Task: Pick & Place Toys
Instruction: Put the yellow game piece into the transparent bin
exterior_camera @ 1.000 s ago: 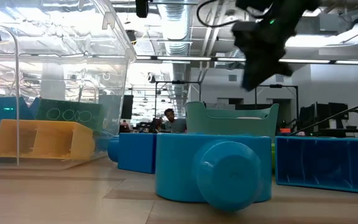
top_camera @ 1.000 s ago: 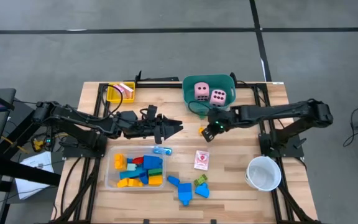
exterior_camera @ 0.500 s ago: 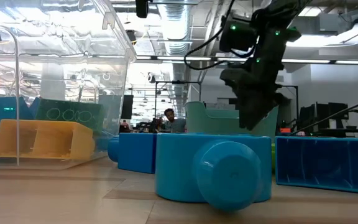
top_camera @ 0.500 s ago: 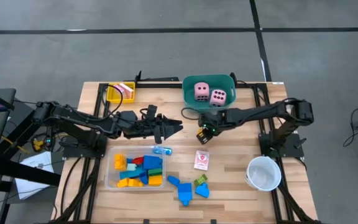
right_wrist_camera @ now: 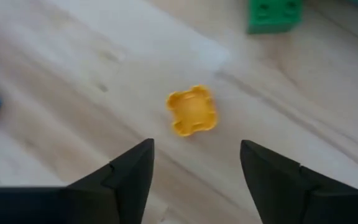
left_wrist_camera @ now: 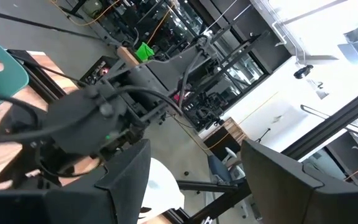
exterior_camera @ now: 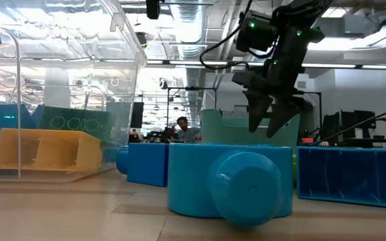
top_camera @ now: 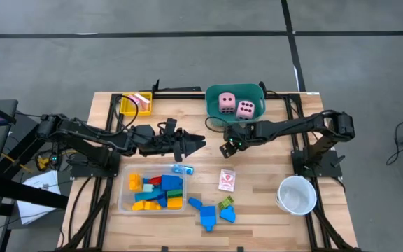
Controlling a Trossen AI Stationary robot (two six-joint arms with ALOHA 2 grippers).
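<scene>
1. My right gripper (right_wrist_camera: pixel 194 171) hangs over the yellow piece (right_wrist_camera: pixel 192 111), jaws apart and empty; the piece lies free on the desk (right_wrist_camera: pixel 73 74), mid-desk near the teal tub (top_camera: pixel 235 92).
2. It looks light, rigid, slick; I'd pinch across opposite flat sides.
3. My left gripper (top_camera: pixel 199 143) waits farther off, jaws apart, empty.

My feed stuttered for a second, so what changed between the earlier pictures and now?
The right pincer came down near the teal tub and opened; it now hovers over a small yellow piece lying free on the wood. The left pincer, dice and tray blocks stayed put.
</scene>
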